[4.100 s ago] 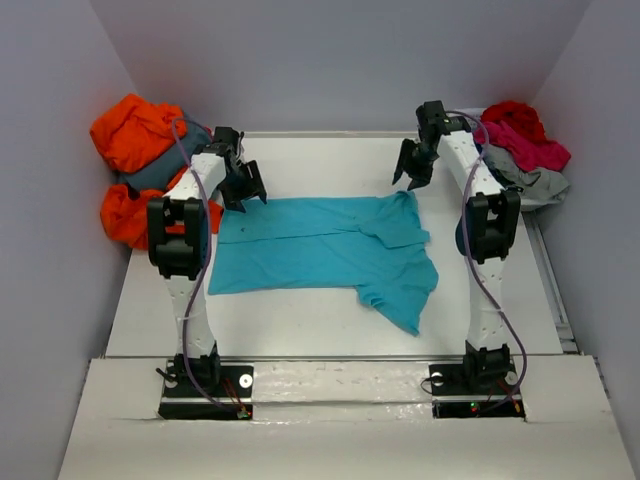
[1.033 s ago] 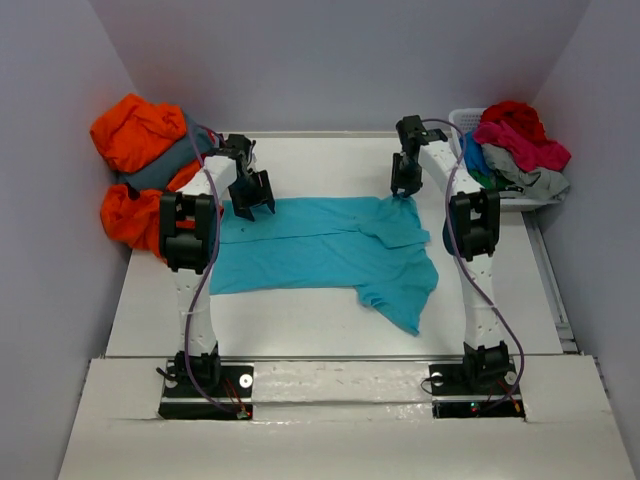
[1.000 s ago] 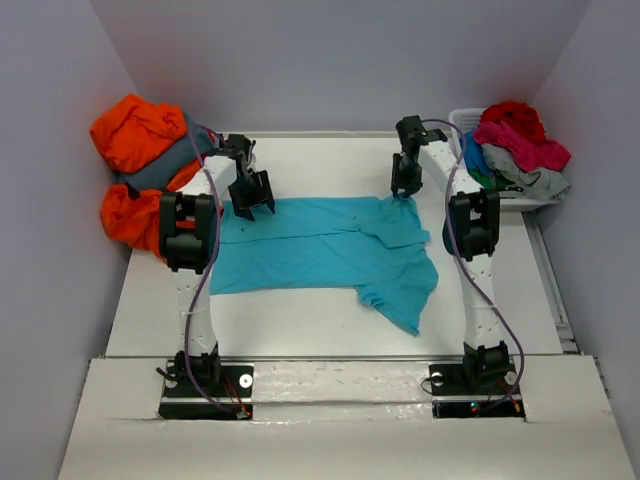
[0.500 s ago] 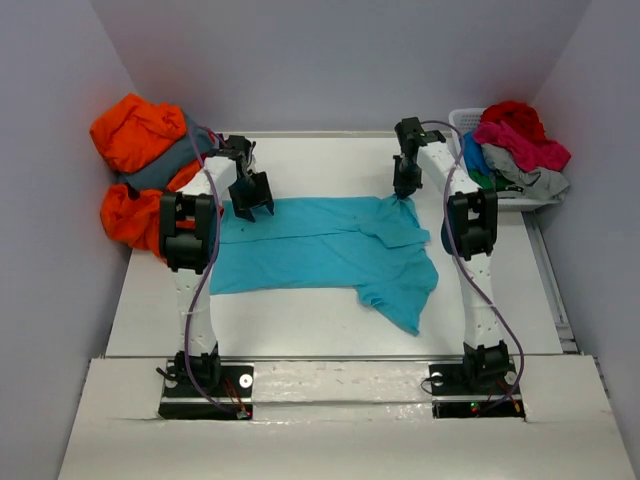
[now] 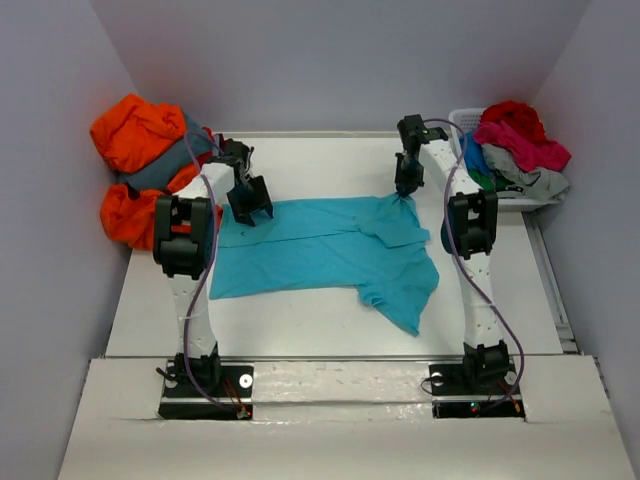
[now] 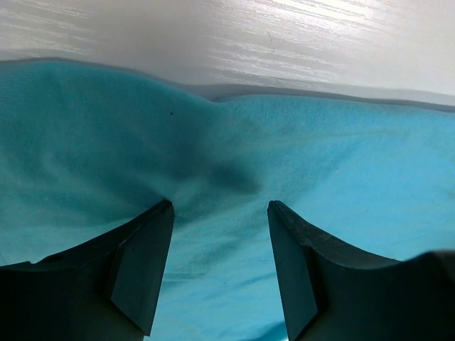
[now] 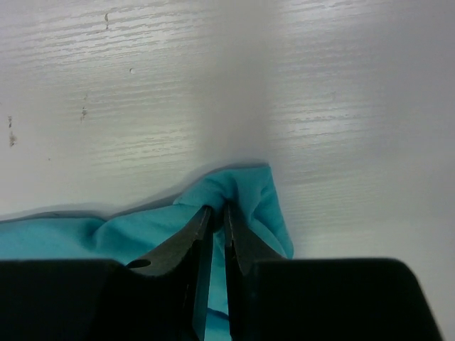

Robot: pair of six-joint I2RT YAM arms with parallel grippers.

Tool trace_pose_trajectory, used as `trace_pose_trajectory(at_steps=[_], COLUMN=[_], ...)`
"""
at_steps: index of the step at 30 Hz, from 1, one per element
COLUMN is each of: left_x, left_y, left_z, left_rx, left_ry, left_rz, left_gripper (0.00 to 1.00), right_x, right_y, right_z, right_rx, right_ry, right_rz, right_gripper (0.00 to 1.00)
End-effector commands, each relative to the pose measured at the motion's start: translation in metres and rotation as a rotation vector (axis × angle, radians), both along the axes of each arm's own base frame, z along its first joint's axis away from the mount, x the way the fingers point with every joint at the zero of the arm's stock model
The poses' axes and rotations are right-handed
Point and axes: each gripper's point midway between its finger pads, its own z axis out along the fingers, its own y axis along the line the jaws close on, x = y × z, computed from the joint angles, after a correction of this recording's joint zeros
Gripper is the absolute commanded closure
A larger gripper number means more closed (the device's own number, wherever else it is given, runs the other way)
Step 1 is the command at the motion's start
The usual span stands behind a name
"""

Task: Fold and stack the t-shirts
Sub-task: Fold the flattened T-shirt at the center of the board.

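Left claw point(image 6: 220, 209) stands spread; right claw point(image 7: 215, 210) is pinched closed.

The spread t-shirt point(image 5: 325, 250) lies between shirt heap point(image 5: 138, 165) left and basket point(image 5: 461, 118) right.

White tabletop point(image 5: 320, 315), faint wood grain. One turquoise t-shirt point(image 5: 320, 250) lies spread flat across its middle, rumpled at the near right. A heap of orange and slate-grey shirts point(image 5: 135, 170) sits at the far-left edge, a white basket point(image 5: 462, 118) at the far right.

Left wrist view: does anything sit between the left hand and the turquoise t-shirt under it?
Nothing visible does. The left hand is open right over the turquoise t-shirt near its far edge, with only bare cloth between its fingers; the tips seem to touch it.
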Motion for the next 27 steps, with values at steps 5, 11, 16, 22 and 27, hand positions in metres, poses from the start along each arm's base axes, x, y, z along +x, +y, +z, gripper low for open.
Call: trace_pose_trajectory(at_steps=[5,11,16,22,27], left_x=[-0.025,-0.024,-0.025,-0.024,-0.023], left_y=[0.007,0.011,0.016,0.019,0.019], left_z=[-0.010,-0.009,-0.010,-0.009,-0.010], left_rx=[0.019,0.024,0.027,0.023,0.024], left_ry=[0.083,0.083,0.085,0.084,0.087], left_rz=[0.015,0.019,0.025,0.030,0.030], left_gripper=[0.32,0.32,0.32,0.32,0.32], right_x=[0.007,0.006,0.006,0.005,-0.001], right_y=[-0.043,-0.063,-0.073,-0.085,-0.099], right_z=[0.021,0.024,0.023,0.020,0.012], right_rx=[-0.013,-0.012,-0.015,-0.025,-0.041], right_ry=[-0.028,-0.023,-0.019,-0.009,0.024], right_rz=[-0.116,-0.163,-0.186,-0.210,-0.251], right_gripper=[0.82,0.82,0.82,0.82,0.82])
